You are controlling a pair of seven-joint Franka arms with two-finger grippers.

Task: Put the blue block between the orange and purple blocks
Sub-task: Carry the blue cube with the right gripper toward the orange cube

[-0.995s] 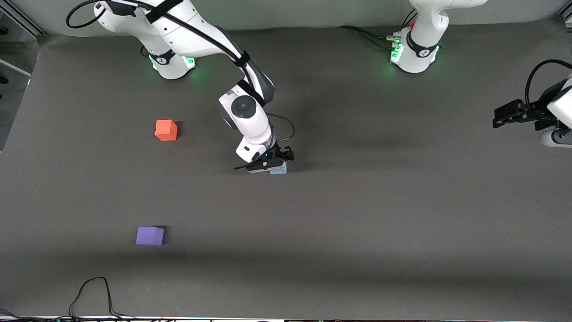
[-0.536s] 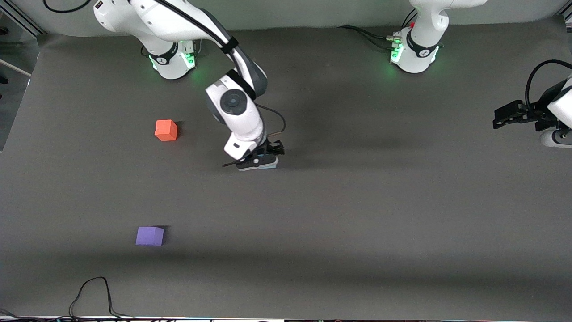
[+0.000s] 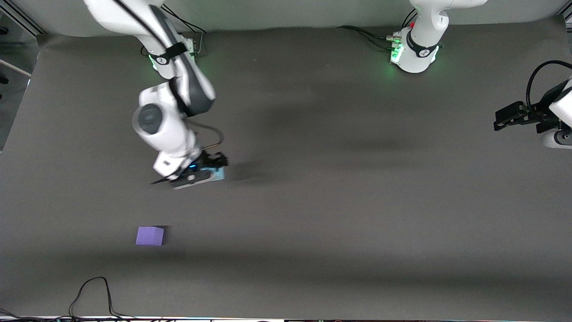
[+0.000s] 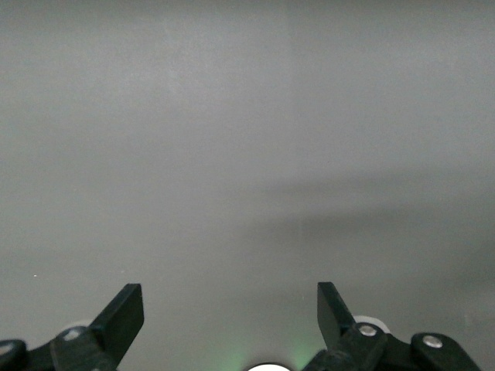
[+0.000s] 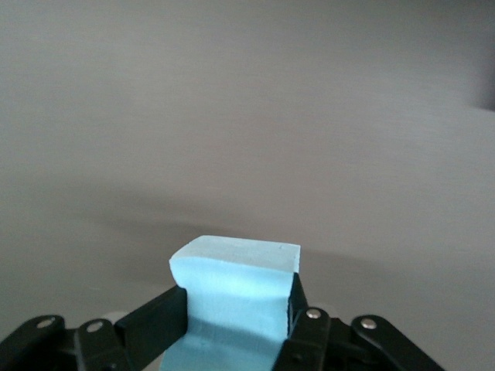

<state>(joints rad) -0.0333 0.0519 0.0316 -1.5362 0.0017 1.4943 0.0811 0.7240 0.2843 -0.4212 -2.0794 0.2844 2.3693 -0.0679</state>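
Blue block, pinched by the right tool at purple block's one o'clock, may land off-line because the arm hides orange; left tool waits, fingers spread, over its end of the surface.

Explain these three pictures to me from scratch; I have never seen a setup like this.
Two white robot arms stand at a dark table. One picture looks down from a high camera facing them; the other two come from cameras on each arm's wrist. The right gripper is shut on the blue block, carrying it above the table. The purple block lies nearer the front camera. The orange block is hidden in these pictures. The left gripper waits, open and holding nothing, at its arm's end of the table.
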